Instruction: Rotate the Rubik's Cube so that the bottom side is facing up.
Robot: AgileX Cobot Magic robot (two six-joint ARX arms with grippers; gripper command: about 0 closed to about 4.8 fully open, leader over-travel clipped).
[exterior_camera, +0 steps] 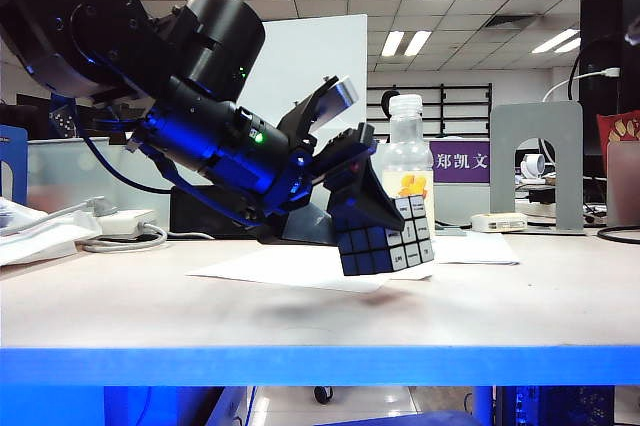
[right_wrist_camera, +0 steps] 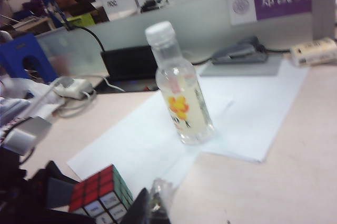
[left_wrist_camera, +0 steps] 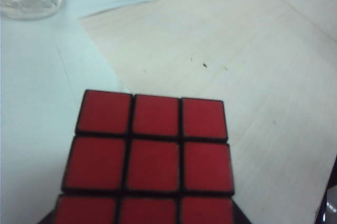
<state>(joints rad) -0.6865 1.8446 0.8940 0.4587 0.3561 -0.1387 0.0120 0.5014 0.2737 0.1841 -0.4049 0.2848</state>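
The Rubik's Cube (exterior_camera: 372, 243) hangs tilted just over the white paper (exterior_camera: 270, 271), showing a blue and a white face. My left gripper (exterior_camera: 380, 214) is shut on it, one black finger (exterior_camera: 358, 181) lying across its upper left side. In the left wrist view the cube's red face (left_wrist_camera: 152, 163) fills the space between the jaws of the left gripper (left_wrist_camera: 145, 219). The right wrist view shows the cube (right_wrist_camera: 100, 192) with red, white and green faces, well below my right gripper (right_wrist_camera: 154, 208), which is shut and holds nothing. I cannot tell whether the cube's low corner touches the paper.
A clear drink bottle (exterior_camera: 407, 161) stands on the paper just behind the cube. A grey metal bookend (exterior_camera: 535, 161) and a small white box (exterior_camera: 498, 222) stand at the back right. A power adapter with cables (exterior_camera: 125, 226) lies at the back left.
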